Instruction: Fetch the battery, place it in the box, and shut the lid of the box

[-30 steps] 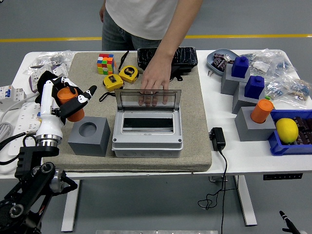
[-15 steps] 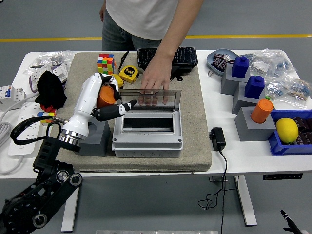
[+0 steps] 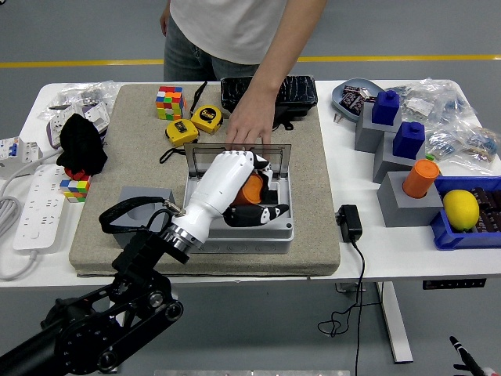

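My left hand point(image 3: 244, 194) is shut on the orange battery point(image 3: 251, 188) and holds it over the opening of the grey box point(image 3: 235, 233) in the middle of the mat. The box's clear lid point(image 3: 279, 156) stands upright at its far edge. A person's hand point(image 3: 249, 127) rests on the lid's top edge and keeps it up. The grey holder block point(image 3: 139, 206) with a round hole sits left of the box, with nothing in it. Only a black tip of my right arm point(image 3: 462, 361) shows at the bottom right corner.
Two yellow tape measures point(image 3: 196, 123), a colour cube point(image 3: 169, 102) and a black case point(image 3: 270, 92) lie behind the box. Grey blocks with blue and orange cylinders point(image 3: 423, 178), a lemon point(image 3: 460, 209) in a blue tray and a power adapter point(image 3: 350, 222) stand to the right. A black cloth point(image 3: 81, 143) lies at left.
My left hand carried the orange battery from above the grey holder block rightward, to over the open box. The person's hand stayed on the lid.
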